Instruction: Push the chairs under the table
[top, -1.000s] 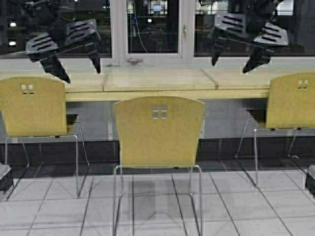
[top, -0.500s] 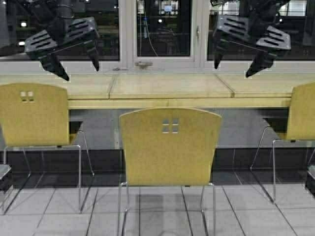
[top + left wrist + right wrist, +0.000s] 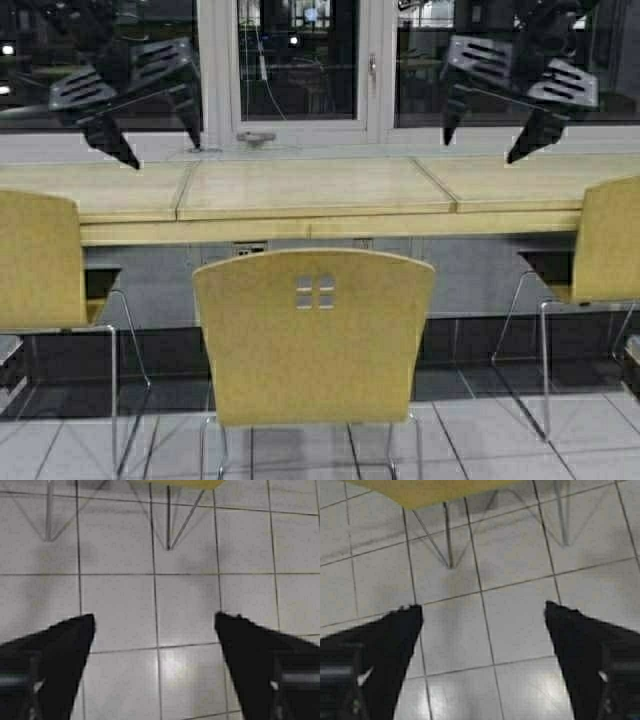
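High view: left gripper and right gripper hang raised with jaws spread apart, holding nothing, in front of the long desk. Middle chair stands below and between them, short of the desk edge; flanking chairs sit either side, on tiled floor.

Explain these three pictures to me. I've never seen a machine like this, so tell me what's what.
This is a wheeled robot with two arms, each ending in a claw. The wide picture comes from a camera on its frame, looking forward: the left claw and right claw hang open and empty in front of a long table by a window. Three chairs face the table: the middle chair, the left chair and the right chair. None is pushed under yet. The other two pictures come from cameras on the wrists, looking past the claw fingers at the tiled floor.
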